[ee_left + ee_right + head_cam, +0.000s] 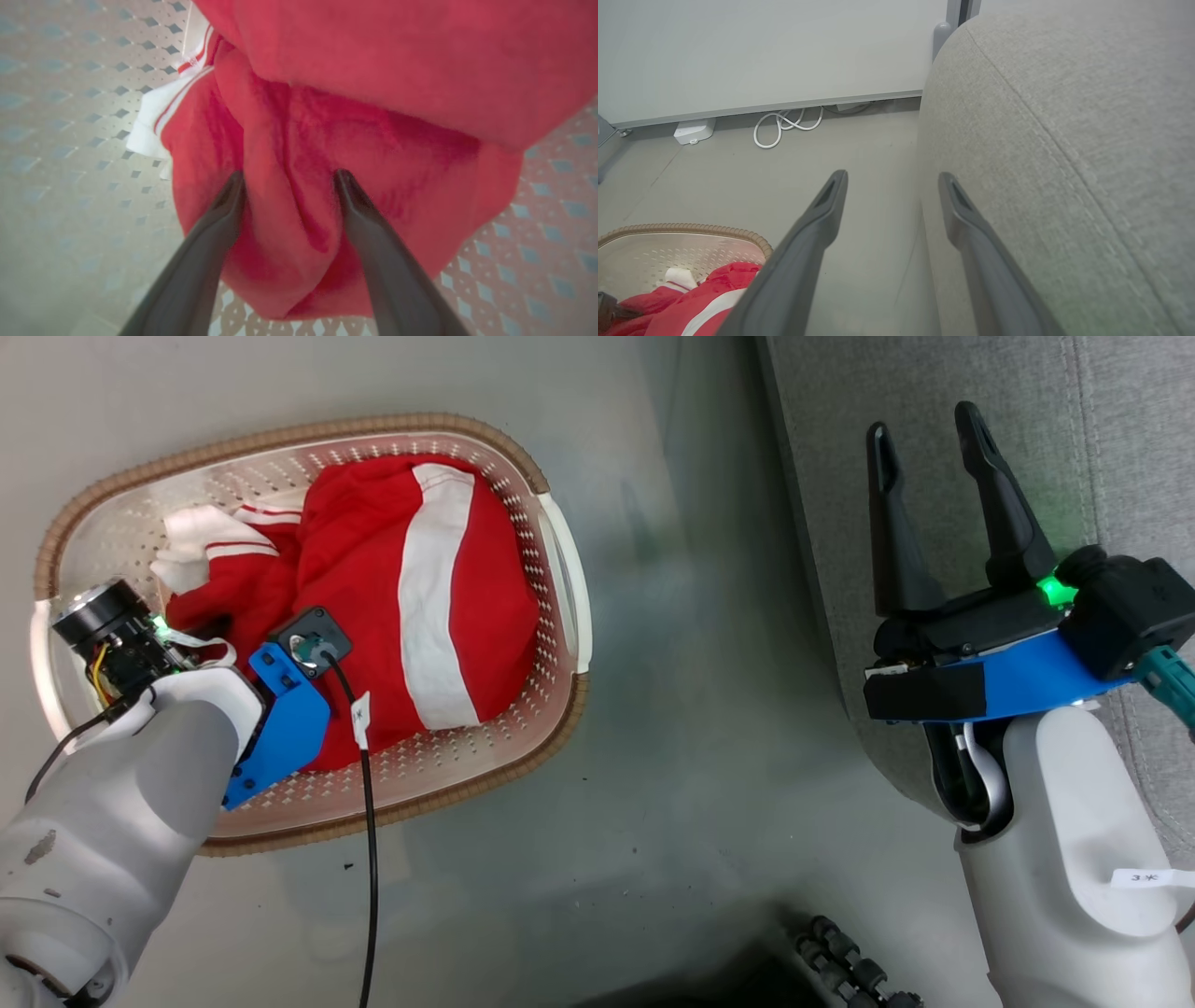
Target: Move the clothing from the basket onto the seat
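"Head view first: what is biggest?"

"The grey seat (943, 448), taking the upper right. Its rounded edge meets the floor (709, 728). The basket (560, 579) stands on that floor to the left, well apart from the seat."

"And the clothing?"

"The clothing (373, 560) lies wholly in the basket. It is a red heap with a broad white stripe on top and white striped trim at its left end."

"Where is it relative to the left tool?"

"The left arm (140, 784) reaches down into the basket at the near left end of the heap. In the left wrist view the left tool (289, 173) stands wide. A ridge of red cloth runs up between its two fingers (205, 242). The tips are at the cloth but are not closed on it. The basket's perforated bottom shows on either side."

"The right tool?"

"The right tool (922, 420) is wide as well and holds nothing. It hovers over the seat's edge, well apart from the basket. In the right wrist view one finger shows against the floor and the other against the seat's side. The basket with its red heap sits in the lower left corner."

"Anything smaller?"

"A white cable (784, 126) lies looped on the floor by the wall (761, 46)."
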Available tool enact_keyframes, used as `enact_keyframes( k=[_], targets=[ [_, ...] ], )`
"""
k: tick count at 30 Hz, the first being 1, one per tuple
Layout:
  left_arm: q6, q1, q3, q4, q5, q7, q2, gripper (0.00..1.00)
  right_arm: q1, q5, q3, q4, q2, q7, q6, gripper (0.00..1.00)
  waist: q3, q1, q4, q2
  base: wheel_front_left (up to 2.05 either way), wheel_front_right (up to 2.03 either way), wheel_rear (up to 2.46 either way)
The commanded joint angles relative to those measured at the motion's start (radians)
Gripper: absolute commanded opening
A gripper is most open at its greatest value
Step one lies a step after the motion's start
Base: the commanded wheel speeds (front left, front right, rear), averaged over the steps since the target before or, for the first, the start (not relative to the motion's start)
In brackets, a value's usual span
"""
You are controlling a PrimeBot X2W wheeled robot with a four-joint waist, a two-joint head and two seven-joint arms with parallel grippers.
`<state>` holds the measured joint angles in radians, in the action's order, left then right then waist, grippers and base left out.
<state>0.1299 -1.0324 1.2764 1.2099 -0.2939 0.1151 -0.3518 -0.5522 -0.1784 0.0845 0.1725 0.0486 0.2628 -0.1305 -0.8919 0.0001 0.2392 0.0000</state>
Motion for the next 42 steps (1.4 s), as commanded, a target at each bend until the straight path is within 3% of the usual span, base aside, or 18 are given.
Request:
enact_keyframes(
  k=[1, 7, 8, 9, 10, 17, 25, 42],
  targets=[
    [0.000, -0.024, 0.004, -0.008, -0.011, 0.018, -0.009, 1.00, -0.018, -0.010, 0.000, -0.003, 0.003, 0.003, 0.000, 1.00, -0.016, -0.0001, 0.004, 0.0000, 0.00, 0.00, 0.00],
    [0.000, -0.027, 0.007, -0.027, -0.038, 0.102, -0.019, 1.00, -0.022, -0.016, -0.001, -0.001, 0.004, 0.001, -0.001, 1.00, -0.047, -0.0001, 0.008, 0.0000, 0.00, 0.00, 0.00],
    [0.000, -0.024, 0.007, -0.033, -0.035, 0.115, -0.019, 0.77, -0.022, -0.017, 0.000, 0.000, 0.004, 0.001, -0.001, 1.00, -0.049, -0.0001, 0.008, 0.0000, 0.00, 0.00, 0.00],
    [0.000, -0.023, 0.007, -0.040, -0.032, 0.122, -0.021, 0.26, -0.023, -0.018, 0.000, 0.001, 0.004, 0.001, -0.001, 1.00, -0.051, -0.0001, 0.009, 0.0000, 0.00, 0.00, 0.00],
    [0.000, -0.022, 0.007, -0.046, -0.034, 0.129, -0.021, 0.00, -0.024, -0.019, -0.001, 0.003, 0.004, 0.001, -0.001, 1.00, -0.052, -0.0001, 0.008, 0.0000, 0.00, 0.00, 0.00],
    [0.000, -0.017, 0.007, -0.081, -0.051, 0.132, -0.031, 0.00, -0.033, -0.016, 0.002, 0.007, 0.004, 0.001, -0.001, 1.00, -0.038, -0.0001, 0.005, 0.0000, 0.00, 0.00, 0.00],
    [0.000, 0.007, 0.007, -0.110, -0.081, 0.109, -0.003, 0.00, -0.025, 0.001, -0.010, 0.012, 0.005, 0.002, 0.000, 1.00, 0.009, -0.0001, -0.013, 0.0000, 0.00, 0.00, 0.00],
    [0.000, 0.123, 0.007, -0.116, -0.246, -0.099, 0.149, 0.00, 0.063, 0.029, -0.024, 0.045, 0.038, 0.002, 0.000, 1.00, 0.251, -0.0001, -0.125, 0.0000, 0.00, 0.00, 0.00]
  ],
)
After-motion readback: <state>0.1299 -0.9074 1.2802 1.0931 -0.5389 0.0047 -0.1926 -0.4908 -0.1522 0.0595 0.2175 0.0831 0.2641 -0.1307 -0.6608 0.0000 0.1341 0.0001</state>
